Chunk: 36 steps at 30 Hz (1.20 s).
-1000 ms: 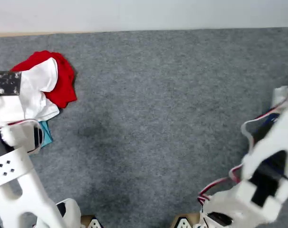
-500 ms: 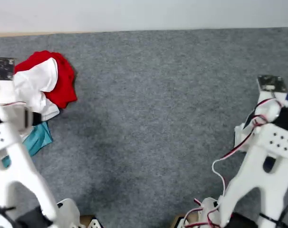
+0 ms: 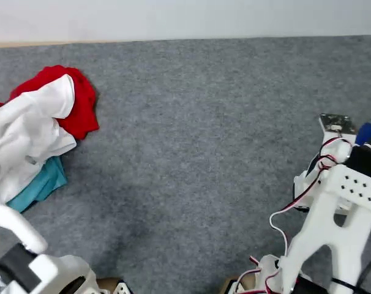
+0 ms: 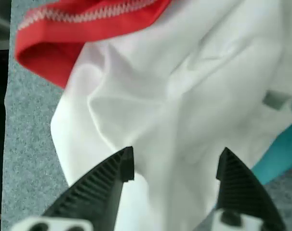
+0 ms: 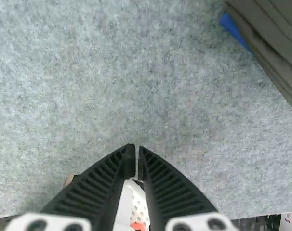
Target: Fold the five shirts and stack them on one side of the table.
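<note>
A crumpled pile lies at the table's left: a white shirt (image 3: 26,135) on top of a red shirt (image 3: 81,104), with a teal shirt (image 3: 41,184) poking out at the near side. My left gripper (image 4: 177,161) is open just above the white shirt (image 4: 184,96), with the red hem (image 4: 83,24) beyond it and the teal cloth (image 4: 283,159) to one side. My right gripper (image 5: 137,150) is shut and empty over bare mat. Near it lie a folded olive shirt (image 5: 269,36) and a blue shirt (image 5: 231,25), the blue shirt (image 3: 368,131) at the table's right edge.
Grey felt mat (image 3: 204,122) covers the table, with a wide bare stretch between the pile and the right arm (image 3: 335,202). The left arm's white link (image 3: 11,226) stands at the near left corner. A pale wall runs along the far edge.
The left arm has drawn back toward the near left corner, uncovering the white shirt. The right arm swung upright by the right edge, then shifted slightly.
</note>
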Motion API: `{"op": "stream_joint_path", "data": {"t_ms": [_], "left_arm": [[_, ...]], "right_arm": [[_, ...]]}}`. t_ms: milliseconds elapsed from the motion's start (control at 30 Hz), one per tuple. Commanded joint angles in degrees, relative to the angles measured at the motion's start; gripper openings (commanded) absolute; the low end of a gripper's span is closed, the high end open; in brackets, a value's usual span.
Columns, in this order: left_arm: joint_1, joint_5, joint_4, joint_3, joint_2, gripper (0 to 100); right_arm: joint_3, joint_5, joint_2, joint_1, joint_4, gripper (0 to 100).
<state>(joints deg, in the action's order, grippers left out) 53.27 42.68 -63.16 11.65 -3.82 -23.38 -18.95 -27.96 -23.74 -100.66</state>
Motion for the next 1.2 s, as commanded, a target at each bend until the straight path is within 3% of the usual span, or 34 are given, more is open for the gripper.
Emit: {"op": "stream_joint_path", "data": {"t_ms": [0,100,233,333,533,733,967,1067,1167], "left_arm": [[1.76,1.49,2.64,-2.15,2.55,28],[1.93,1.49,4.13,-2.24,6.51,22],[-0.09,1.23,3.96,-4.0,5.45,1],[-2.9,-1.76,1.14,-6.55,0.26,0],[-13.19,-19.6,-0.88,-10.59,-17.23,0],[-33.85,-35.16,-0.7,-10.77,-32.0,0],[-67.08,-40.79,5.63,-10.68,-36.22,0],[-75.87,-40.88,8.18,-10.68,-34.2,0],[-78.68,-40.79,8.35,-9.89,-31.56,0]], "right_arm": [[0.44,0.7,-1.45,0.4,-1.8,1.4],[0.44,0.7,-1.54,0.4,-1.89,1.4],[0.44,0.7,-1.54,0.4,-1.98,1.4],[0.44,0.7,-1.63,0.4,-2.07,1.4],[0.44,0.7,-1.63,0.4,-2.15,1.4],[0.44,0.7,-1.63,0.31,-2.24,1.4],[0.44,0.7,-1.63,0.31,-2.24,1.4],[0.44,0.7,-1.63,0.31,-2.24,1.4],[0.44,0.7,-1.63,0.31,-2.24,1.4]]}}
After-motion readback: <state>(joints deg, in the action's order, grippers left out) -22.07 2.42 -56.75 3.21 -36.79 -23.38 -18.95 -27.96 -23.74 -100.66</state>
